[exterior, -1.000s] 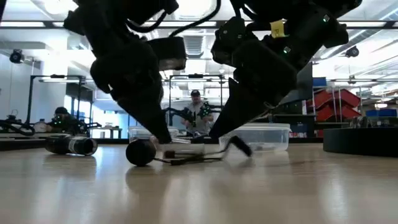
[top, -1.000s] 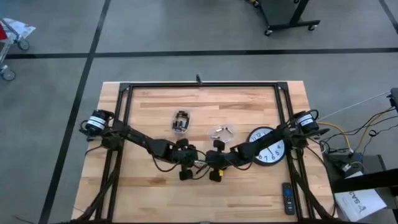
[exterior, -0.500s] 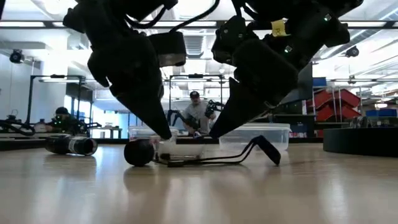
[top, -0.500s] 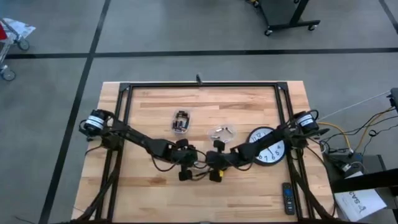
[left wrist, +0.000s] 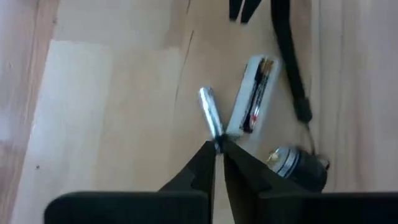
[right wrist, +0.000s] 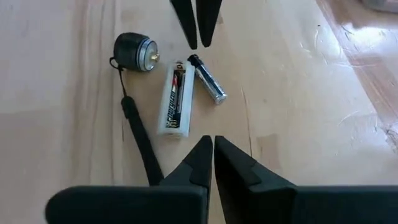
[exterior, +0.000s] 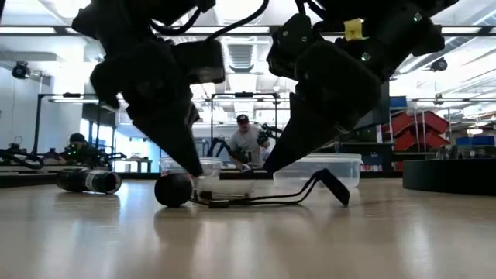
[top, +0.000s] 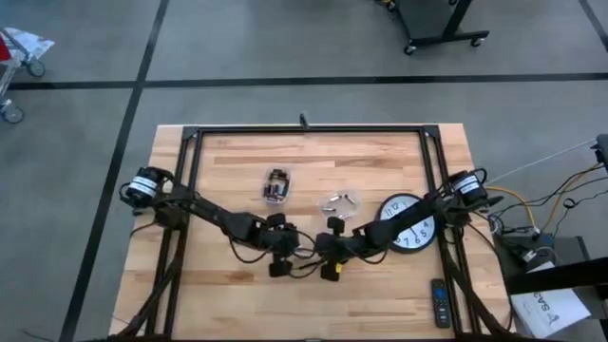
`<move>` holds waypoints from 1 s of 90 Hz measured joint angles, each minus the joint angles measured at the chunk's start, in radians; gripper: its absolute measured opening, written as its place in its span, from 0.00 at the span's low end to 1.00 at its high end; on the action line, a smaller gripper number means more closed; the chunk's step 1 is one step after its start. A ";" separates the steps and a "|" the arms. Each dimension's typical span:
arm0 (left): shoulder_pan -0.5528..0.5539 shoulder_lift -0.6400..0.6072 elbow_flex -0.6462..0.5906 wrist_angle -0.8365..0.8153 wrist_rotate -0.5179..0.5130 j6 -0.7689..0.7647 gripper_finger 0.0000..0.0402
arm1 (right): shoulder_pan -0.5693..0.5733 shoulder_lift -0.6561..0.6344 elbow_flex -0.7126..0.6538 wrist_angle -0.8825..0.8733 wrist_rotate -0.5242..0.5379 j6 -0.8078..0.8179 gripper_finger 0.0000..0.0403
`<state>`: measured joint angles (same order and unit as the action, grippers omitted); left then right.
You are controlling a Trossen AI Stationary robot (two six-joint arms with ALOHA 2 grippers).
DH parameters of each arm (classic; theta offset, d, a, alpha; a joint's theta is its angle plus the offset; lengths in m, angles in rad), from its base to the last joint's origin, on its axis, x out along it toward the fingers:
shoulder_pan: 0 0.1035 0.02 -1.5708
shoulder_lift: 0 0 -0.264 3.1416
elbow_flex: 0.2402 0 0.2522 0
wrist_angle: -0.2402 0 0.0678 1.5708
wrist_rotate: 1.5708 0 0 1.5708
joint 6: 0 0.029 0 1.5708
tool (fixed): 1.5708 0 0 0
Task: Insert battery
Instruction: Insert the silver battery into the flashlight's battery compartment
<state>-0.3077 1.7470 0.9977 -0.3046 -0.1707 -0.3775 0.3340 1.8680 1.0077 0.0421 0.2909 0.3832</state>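
A loose silver battery [left wrist: 210, 116] lies on the wooden table beside a white battery holder [left wrist: 252, 93] with cells in it. The black flashlight cap [left wrist: 296, 167] rests next to them, its lanyard [right wrist: 139, 140] trailing over the wood. My left gripper [left wrist: 218, 151] stands shut, pointing down, right at the loose battery's near end. My right gripper [right wrist: 213, 142] is shut too, a short way off the holder's other end, with nothing in it. In the low view both grippers hang over the parts, left [exterior: 195, 170] and right [exterior: 268, 166]. My left gripper points down with its shut tips at one end of the loose battery [left wrist: 217, 143], which lies flat on the table. I cannot tell whether the tips touch it.
A flashlight body [top: 275, 187] lies farther back, and a clear plastic piece [top: 337, 201] sits to its right. A wall clock [top: 409, 223] lies face up under my right arm. A remote [top: 439, 302] rests near the front right corner. The black frame [top: 304, 129] borders the far edge.
The lanyard's free end has swung out toward the table's right and now lies spread on the wood. My left gripper has shifted a little toward the table's left.
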 joint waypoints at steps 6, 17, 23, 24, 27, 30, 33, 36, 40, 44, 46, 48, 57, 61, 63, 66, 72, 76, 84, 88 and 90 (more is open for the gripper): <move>-0.002 0.000 -0.001 0.006 -0.002 0.002 0.08 | 0.000 0.000 0.000 0.000 0.000 0.002 0.00; -0.003 0.000 -0.005 0.024 -0.003 0.002 0.16 | 0.000 0.000 0.000 0.000 0.000 0.002 0.00; -0.003 0.000 -0.005 0.030 -0.004 0.002 0.21 | 0.000 0.000 0.000 0.000 0.000 0.002 0.00; -0.003 0.000 -0.005 0.030 -0.004 0.002 0.22 | 0.000 0.000 0.000 0.000 0.000 0.002 0.00; -0.003 0.003 -0.005 0.032 -0.005 0.002 0.24 | 0.000 0.000 0.000 0.000 0.000 0.002 0.00; -0.003 0.006 -0.005 0.032 -0.005 0.002 0.26 | 0.000 0.000 0.000 0.000 0.000 0.002 0.00; -0.003 0.011 -0.005 0.031 -0.005 0.002 0.27 | 0.001 0.000 0.000 0.000 0.000 0.002 0.00; -0.003 0.018 -0.005 0.034 -0.005 0.002 0.29 | 0.002 0.000 0.000 -0.001 0.000 0.002 0.00; -0.003 0.027 -0.005 0.035 -0.005 0.002 0.30 | 0.002 0.000 -0.001 0.000 0.000 0.002 0.00; -0.003 0.036 -0.006 0.037 -0.005 0.002 0.31 | 0.002 0.000 -0.001 0.000 0.000 0.003 0.00; -0.003 0.039 -0.006 0.040 -0.006 0.002 0.31 | 0.002 0.000 -0.001 0.000 0.000 0.003 0.00; -0.003 0.042 -0.006 0.044 -0.006 0.002 0.31 | 0.002 0.000 -0.001 0.000 0.000 0.003 0.00; -0.003 0.049 -0.006 0.065 -0.006 0.014 0.31 | 0.002 0.000 -0.001 0.000 0.000 0.002 0.00; -0.003 0.052 -0.006 0.078 -0.006 0.023 0.31 | 0.002 0.000 -0.001 0.000 0.000 0.003 0.00; -0.003 0.054 -0.006 0.084 -0.006 0.027 0.30 | 0.002 0.000 -0.001 0.000 0.000 0.003 0.00; -0.003 0.057 -0.006 0.094 -0.007 0.029 0.29 | 0.002 0.000 -0.001 0.000 0.000 0.003 0.00; -0.003 0.067 -0.006 0.105 -0.006 0.032 0.28 | 0.002 0.000 -0.001 0.000 0.000 0.003 0.00; -0.003 0.079 -0.006 0.103 -0.006 0.032 0.26 | 0.002 0.000 -0.002 0.000 0.000 0.009 0.00; -0.003 0.093 -0.004 0.108 -0.008 0.032 0.23 | 0.002 0.000 -0.003 -0.001 0.000 0.011 0.00; -0.003 0.099 -0.003 0.109 -0.008 0.030 0.22 | 0.002 0.000 -0.003 0.000 0.000 0.011 0.00; -0.003 0.100 -0.003 0.109 -0.008 0.027 0.21 | 0.002 0.000 -0.003 0.000 0.000 0.011 0.00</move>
<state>-0.3111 1.8473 0.9947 -0.1955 -0.1787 -0.3504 0.3363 1.8679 1.0042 0.0418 0.2905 0.3946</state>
